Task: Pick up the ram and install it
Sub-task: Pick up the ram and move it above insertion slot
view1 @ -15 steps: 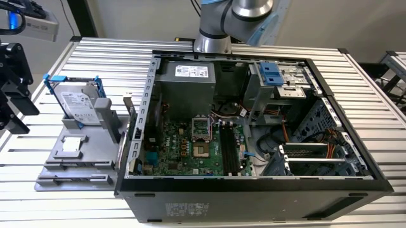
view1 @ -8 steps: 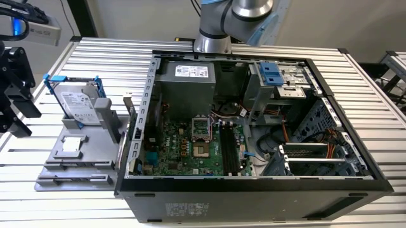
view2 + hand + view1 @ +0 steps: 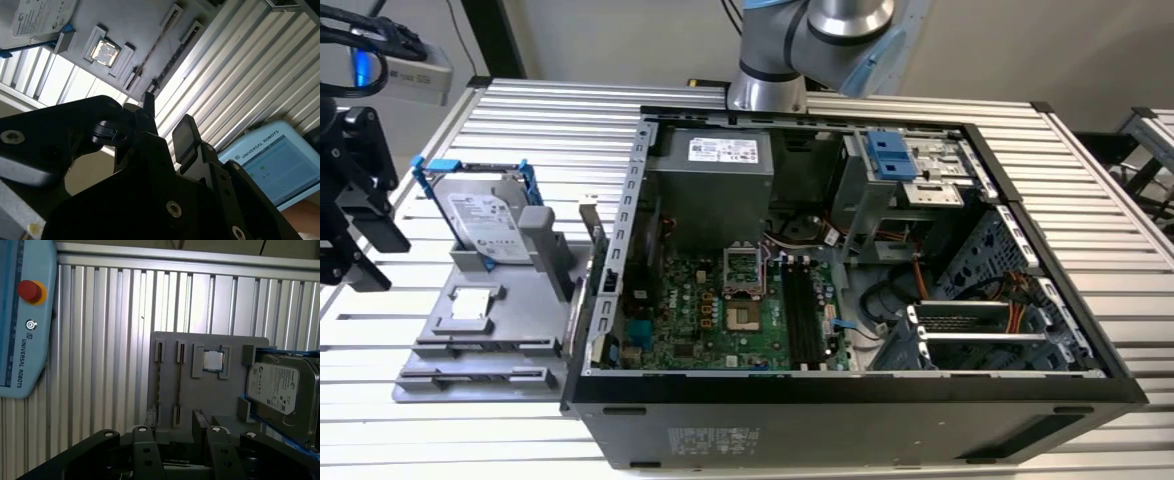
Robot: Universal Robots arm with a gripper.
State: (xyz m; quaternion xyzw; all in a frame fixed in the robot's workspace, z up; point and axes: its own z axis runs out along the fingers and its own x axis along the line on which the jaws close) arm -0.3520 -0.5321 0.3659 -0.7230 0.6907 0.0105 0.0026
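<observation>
fingers (image 3: 144, 447) spread, well short of the edge-on ram (image 3: 179, 382); any misalignment closing in could clip or tip it

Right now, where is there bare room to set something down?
The ribbed metal table is bare on the camera side of the grey holder tray and at the exterior view's right of the black computer case. Its inside is crowded.

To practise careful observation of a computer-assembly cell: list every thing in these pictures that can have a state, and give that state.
gripper: open, empty.
ram: standing on edge in the grey holder, ungripped.
hard drive: upright in its blue frame.
chip: lying flat in the holder.
computer case: side open.
</observation>
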